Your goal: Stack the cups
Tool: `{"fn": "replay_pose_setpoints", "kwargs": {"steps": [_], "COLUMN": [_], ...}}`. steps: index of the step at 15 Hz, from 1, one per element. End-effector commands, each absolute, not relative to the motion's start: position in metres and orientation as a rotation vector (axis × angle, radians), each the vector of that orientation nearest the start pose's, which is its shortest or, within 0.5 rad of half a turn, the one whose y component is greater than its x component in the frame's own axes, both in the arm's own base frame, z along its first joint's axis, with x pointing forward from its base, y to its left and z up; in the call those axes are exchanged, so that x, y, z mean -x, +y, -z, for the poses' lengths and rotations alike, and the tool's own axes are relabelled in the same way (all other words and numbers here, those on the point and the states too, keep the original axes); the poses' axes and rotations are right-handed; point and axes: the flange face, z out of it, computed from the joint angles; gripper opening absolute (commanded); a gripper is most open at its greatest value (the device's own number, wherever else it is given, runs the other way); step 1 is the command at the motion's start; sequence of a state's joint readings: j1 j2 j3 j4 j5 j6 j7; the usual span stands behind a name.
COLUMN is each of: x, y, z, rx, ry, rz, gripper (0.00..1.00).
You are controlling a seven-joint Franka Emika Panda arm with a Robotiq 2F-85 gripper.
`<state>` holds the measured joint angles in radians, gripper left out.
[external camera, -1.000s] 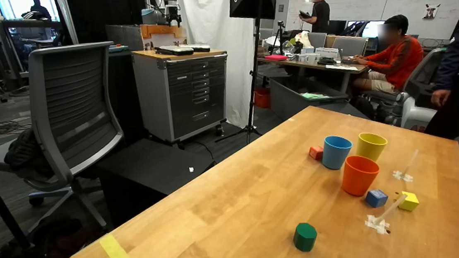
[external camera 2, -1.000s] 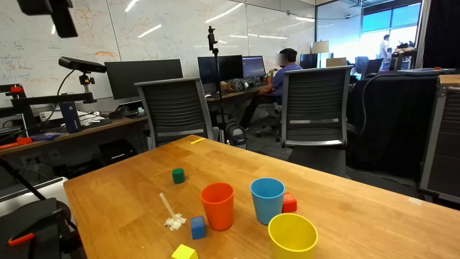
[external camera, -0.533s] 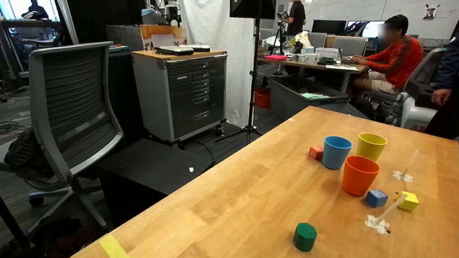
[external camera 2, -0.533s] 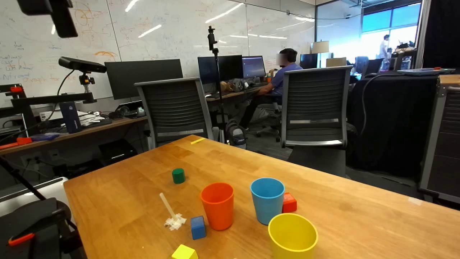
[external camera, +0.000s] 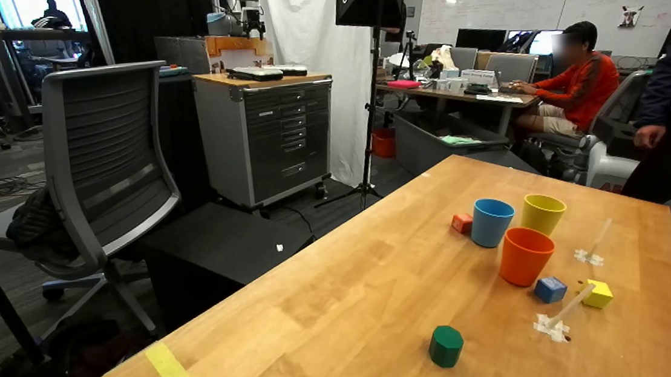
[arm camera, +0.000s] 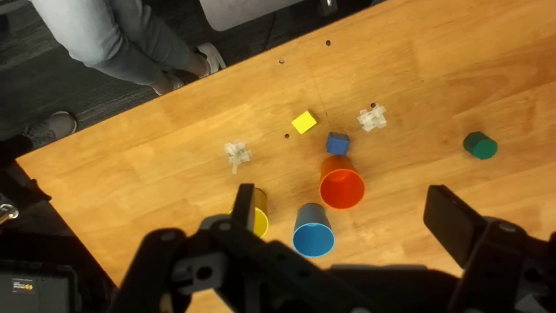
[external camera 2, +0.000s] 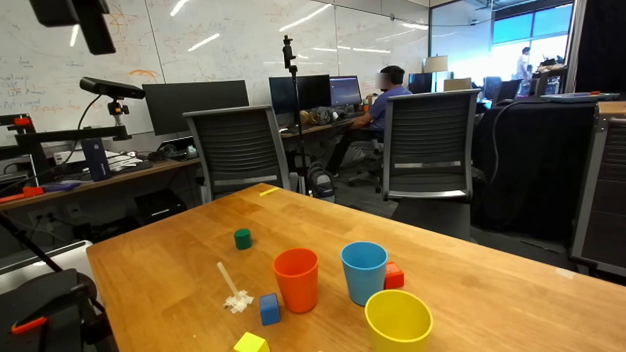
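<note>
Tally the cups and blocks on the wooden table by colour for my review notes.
Blue: 2 (blue cup, blue block)
Yellow: 2 (yellow cup, yellow block)
Orange: 1 (orange cup)
Red: 1 (red block)
Green: 1 (green prism-shaped block)
Total: 7

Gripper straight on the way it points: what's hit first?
By the wrist view, probably the brown wooden tabletop near the small yellow cube; the open black gripper seems aimed there. Depth is unclear: the round orange plastic cup, framed between its jaws, could come first.
</note>
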<state>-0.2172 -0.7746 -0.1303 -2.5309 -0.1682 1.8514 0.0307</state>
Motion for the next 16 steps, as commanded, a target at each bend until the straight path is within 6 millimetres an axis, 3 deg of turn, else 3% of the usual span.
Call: {"fn": "replay_pose_setpoints", "kwargs": {"steps": [1,16], "x": [-0.325,-0.455], "y": [-0.148,-0.216], "z": [-0.53,-0.47], "rx": [3.124,2.792], "ry": [0.663,1.184], "rz": [0.222,0.376], "gripper": [1.0,1.0]}}
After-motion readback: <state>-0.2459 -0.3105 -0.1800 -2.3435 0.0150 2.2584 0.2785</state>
